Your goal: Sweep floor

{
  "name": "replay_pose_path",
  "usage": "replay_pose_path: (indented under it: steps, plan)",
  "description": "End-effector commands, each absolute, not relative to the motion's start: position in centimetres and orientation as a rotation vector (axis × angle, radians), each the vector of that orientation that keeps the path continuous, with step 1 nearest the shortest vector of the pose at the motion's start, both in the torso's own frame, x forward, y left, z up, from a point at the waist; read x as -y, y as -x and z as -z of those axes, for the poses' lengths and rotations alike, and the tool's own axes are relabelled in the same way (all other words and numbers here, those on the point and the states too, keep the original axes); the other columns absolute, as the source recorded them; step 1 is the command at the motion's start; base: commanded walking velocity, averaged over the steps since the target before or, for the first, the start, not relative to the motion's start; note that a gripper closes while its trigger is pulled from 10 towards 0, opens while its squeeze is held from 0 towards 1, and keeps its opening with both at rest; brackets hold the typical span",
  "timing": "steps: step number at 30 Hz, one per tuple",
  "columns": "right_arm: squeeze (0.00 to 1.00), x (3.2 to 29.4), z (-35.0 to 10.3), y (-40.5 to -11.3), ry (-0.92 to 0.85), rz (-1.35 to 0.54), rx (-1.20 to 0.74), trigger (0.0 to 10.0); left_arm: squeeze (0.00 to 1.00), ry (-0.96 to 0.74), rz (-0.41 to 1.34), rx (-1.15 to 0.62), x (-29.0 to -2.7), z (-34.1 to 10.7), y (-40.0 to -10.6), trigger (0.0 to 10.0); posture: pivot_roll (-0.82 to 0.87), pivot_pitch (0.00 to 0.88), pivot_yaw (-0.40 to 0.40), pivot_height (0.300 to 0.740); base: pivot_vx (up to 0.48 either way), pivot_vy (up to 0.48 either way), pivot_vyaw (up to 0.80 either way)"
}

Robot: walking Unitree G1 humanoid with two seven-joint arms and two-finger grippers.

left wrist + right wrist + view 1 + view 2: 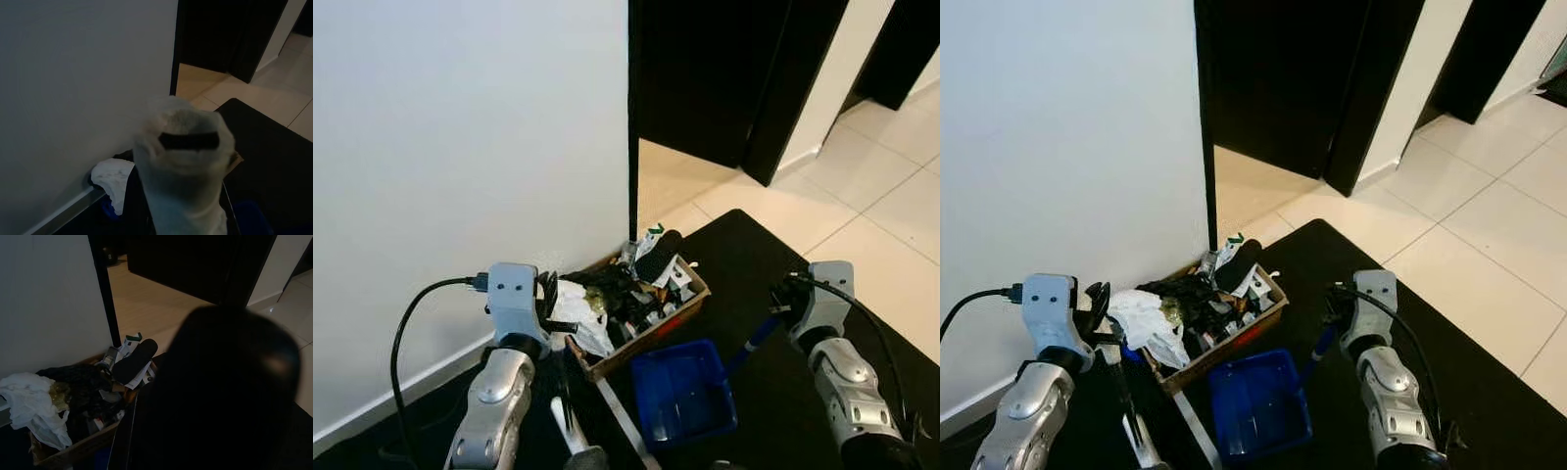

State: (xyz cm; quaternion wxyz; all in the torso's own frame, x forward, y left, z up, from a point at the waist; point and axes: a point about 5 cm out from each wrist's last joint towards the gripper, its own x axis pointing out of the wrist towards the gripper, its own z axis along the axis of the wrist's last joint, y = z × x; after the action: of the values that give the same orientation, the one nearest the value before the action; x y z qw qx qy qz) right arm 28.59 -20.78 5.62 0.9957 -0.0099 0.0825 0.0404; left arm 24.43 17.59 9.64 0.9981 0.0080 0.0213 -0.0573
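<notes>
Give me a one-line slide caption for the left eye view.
Blue dustpan on a dark mat beside a cardboard box overflowing with trash, against a white wall.

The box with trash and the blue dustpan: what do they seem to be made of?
The box looks like brown cardboard: matte, with thin, slightly bent walls. The dustpan looks like hard plastic: evenly blue, smooth, with a faint sheen inside. Neither can be confirmed from these views.

Trash box [641, 308] crowds the wall [470, 147]; tiled floor [862, 186] open rightward
</notes>
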Motion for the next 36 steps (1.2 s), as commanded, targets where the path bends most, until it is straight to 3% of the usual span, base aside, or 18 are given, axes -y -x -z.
replay_pose_path:
  steps: [1,12,15,36]
  plan:
    - [0.0,20.5,-6.4,-28.9,0.005,-0.087,-0.132,10.0,0.0,-0.053,0.126,-0.02,-17.5,-10.4,-24.3,10.0,0.12,0.058,0.0,0.74,0.0,0.0,0.0]
    - [0.0,20.5,-6.6,-28.9,-0.008,-0.085,-0.133,10.0,0.0,-0.058,0.129,-0.027,-17.0,-10.6,-24.3,10.0,0.11,0.061,-0.002,0.74,0.0,0.0,0.0]
    - [0.0,20.2,-7.2,-28.7,-0.089,-0.094,-0.085,10.0,0.0,-0.043,0.133,-0.048,-16.8,-10.6,-24.3,10.0,0.11,0.067,0.003,0.74,0.0,0.0,0.0]
    - [0.0,19.8,-7.7,-28.5,-0.127,-0.114,-0.073,10.0,0.0,-0.019,0.121,-0.083,-16.6,-10.7,-24.5,10.0,0.11,0.072,0.003,0.74,0.0,-0.329,0.0]
